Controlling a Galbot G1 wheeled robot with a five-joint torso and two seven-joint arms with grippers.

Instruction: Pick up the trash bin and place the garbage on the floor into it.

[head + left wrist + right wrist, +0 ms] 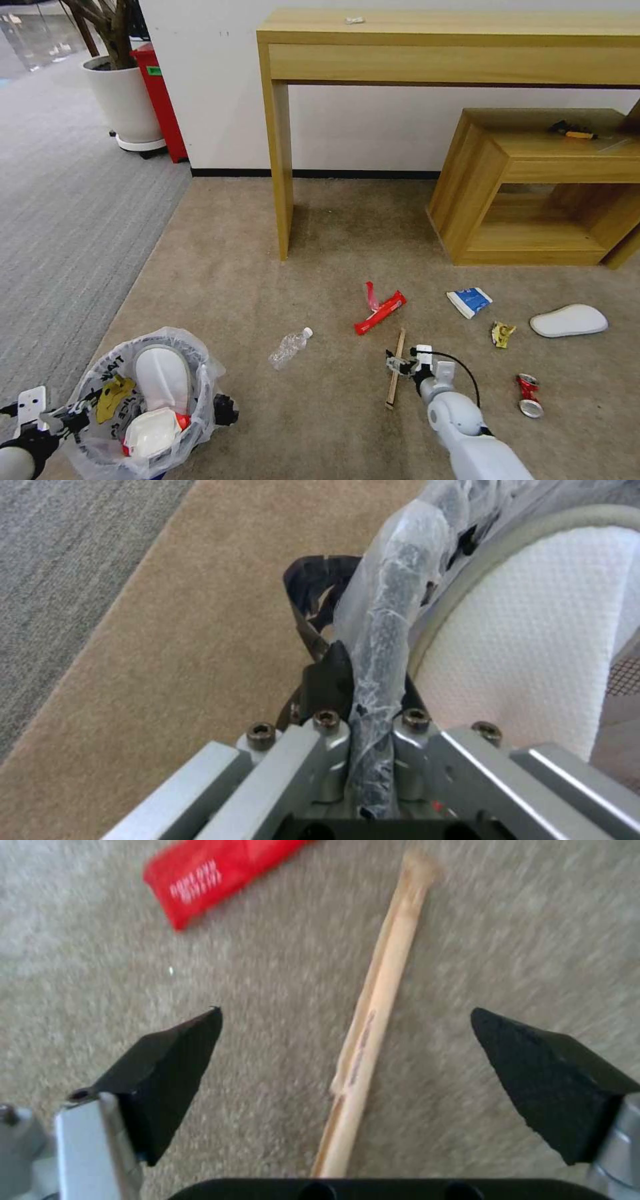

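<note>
The trash bin [143, 400], lined with a crinkled clear bag, hangs at lower left above the beige floor [233, 267], holding a white insole [533, 645] and wrappers. My left gripper [67, 420] is shut on its bagged rim [380, 670]. My right gripper [400, 363] is open just above a wooden stick [395, 377]; the stick [373, 1015] runs between its black fingers [173, 1075]. Other garbage on the floor: a clear bottle [290, 348], a red wrapper [380, 312], a blue-white packet [470, 301], a yellow wrapper [502, 333], a white insole [569, 321] and a crushed can [529, 395].
A tall wooden console table [280, 133] stands against the back wall, a low wooden shelf unit [527, 180] under its right part. A white plant pot [127, 100] and a red container [160, 100] sit at far left beside grey striped carpet [60, 200].
</note>
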